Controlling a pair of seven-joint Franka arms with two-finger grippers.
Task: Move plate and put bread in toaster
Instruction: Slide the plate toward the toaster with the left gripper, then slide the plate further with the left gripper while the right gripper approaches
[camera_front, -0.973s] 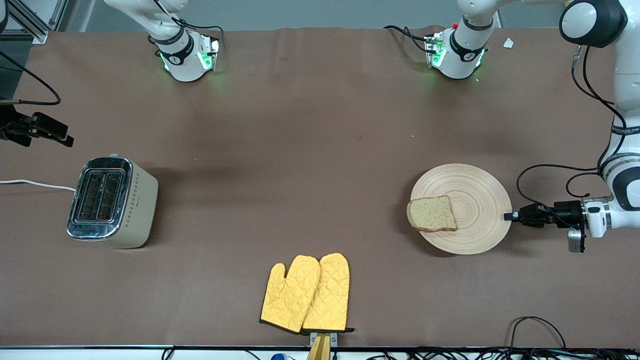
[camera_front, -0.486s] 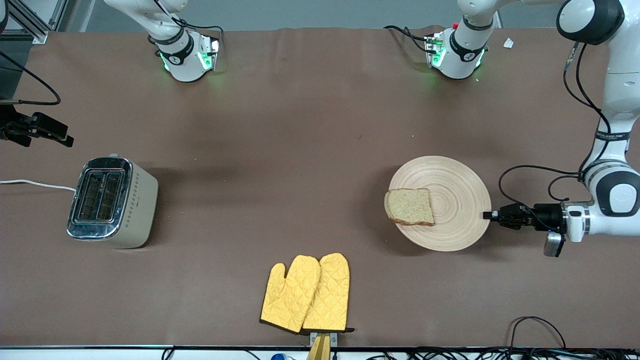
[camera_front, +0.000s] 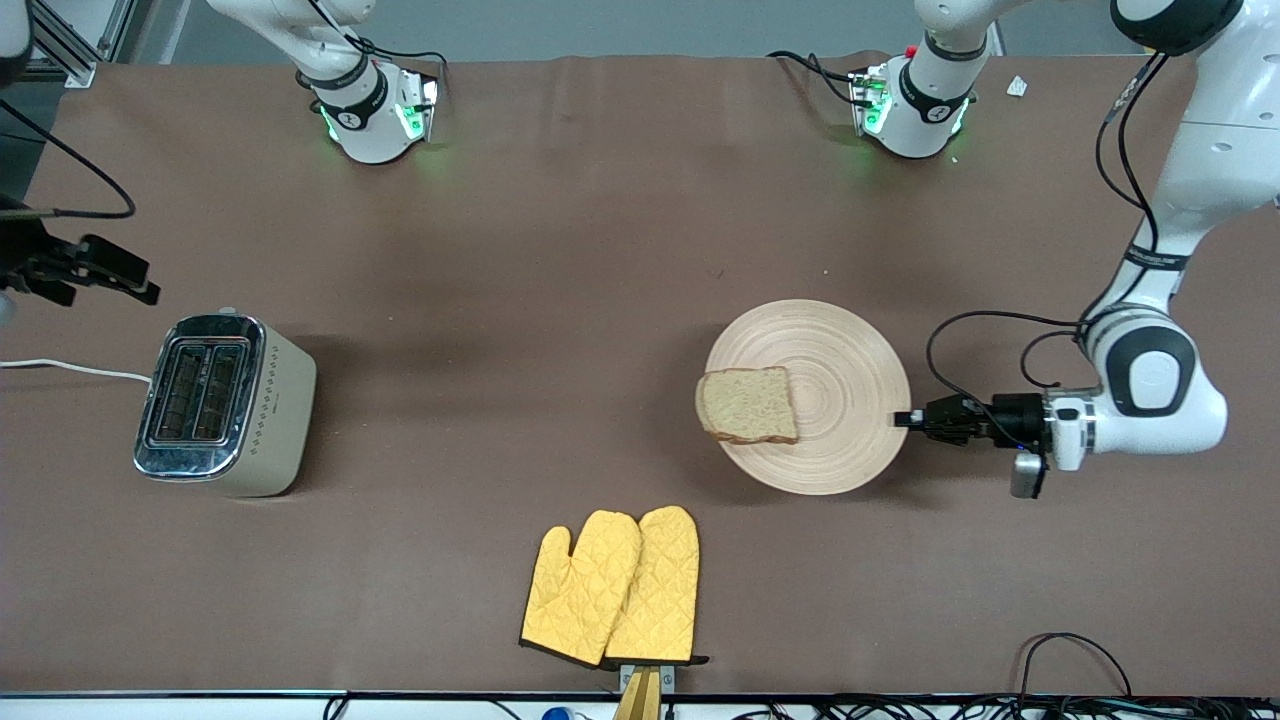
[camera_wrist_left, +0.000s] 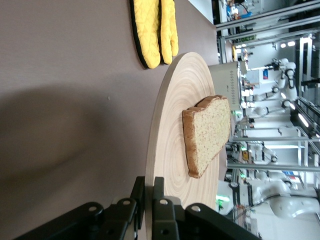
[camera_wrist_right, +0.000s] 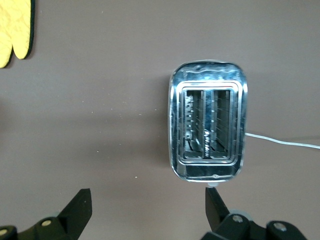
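The round light-wood plate (camera_front: 835, 400) is held up over mid-table toward the left arm's end, with the brown bread slice (camera_front: 748, 405) on its edge toward the toaster. My left gripper (camera_front: 905, 419) is shut on the plate's rim; in the left wrist view its fingers (camera_wrist_left: 159, 190) pinch the rim (camera_wrist_left: 156, 145) and the bread (camera_wrist_left: 207, 132) lies on the plate. The cream toaster (camera_front: 225, 403) stands at the right arm's end, slots empty, also in the right wrist view (camera_wrist_right: 207, 127). My right gripper (camera_front: 95, 268) is open, hovering just past the toaster (camera_wrist_right: 147, 207).
A pair of yellow oven mitts (camera_front: 615, 587) lies near the table's front edge, nearer the camera than the plate; they show in the left wrist view (camera_wrist_left: 155, 30). The toaster's white cord (camera_front: 70, 368) runs off the table's end.
My left gripper has carried the plate with the bread toward the toaster's end of the table. The right gripper shifted slightly near the toaster.
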